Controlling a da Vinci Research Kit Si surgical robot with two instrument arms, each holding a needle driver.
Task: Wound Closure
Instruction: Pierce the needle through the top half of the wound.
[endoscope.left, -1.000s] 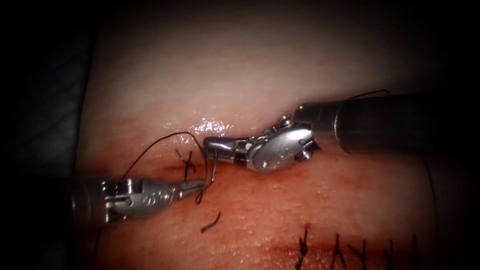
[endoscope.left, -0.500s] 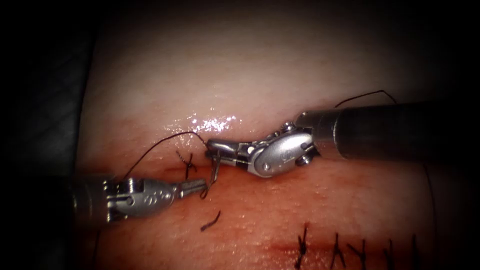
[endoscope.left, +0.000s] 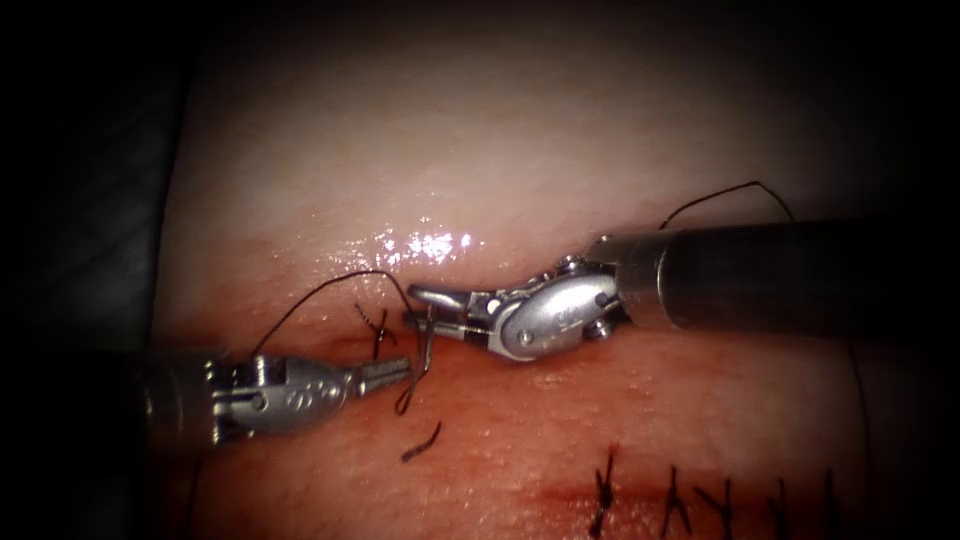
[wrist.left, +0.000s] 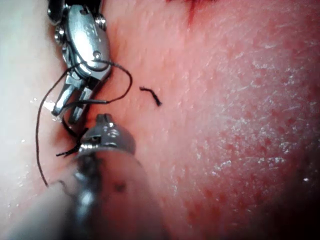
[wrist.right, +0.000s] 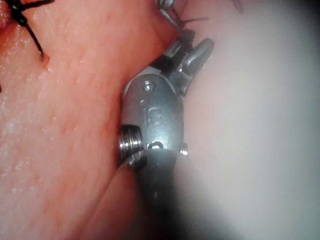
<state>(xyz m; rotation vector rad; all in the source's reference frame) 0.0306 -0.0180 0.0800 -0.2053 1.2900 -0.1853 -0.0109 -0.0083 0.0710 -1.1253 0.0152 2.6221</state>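
The tissue (endoscope.left: 520, 160) carries a horizontal cut (endoscope.left: 330, 338) with one dark knot (endoscope.left: 377, 330) on it. The curved needle (endoscope.left: 427, 342) stands nearly upright just right of that knot. Its upper part passes between the parted jaws of my right tool (endoscope.left: 425, 306), which comes in from the right. My left tool (endoscope.left: 398, 373) lies low on the left, its jaws just left of the needle's lower part. Thread (endoscope.left: 320, 290) arcs from the needle over the knot toward the left tool. In the left wrist view, thread (wrist.left: 120, 87) loops around the right tool (wrist.left: 67, 106), near the left tool (wrist.left: 102, 122).
A short cut end of thread (endoscope.left: 422, 442) lies on the tissue below the tools. A second, lower cut bears a row of several dark stitches (endoscope.left: 690, 495). More thread (endoscope.left: 730, 190) loops above the right shaft. Red fluid tints the tissue along the cuts.
The right tool's shaft and wrist have sunk lower and its jaws have shifted slightly down around the needle. The left tool has stayed in place.
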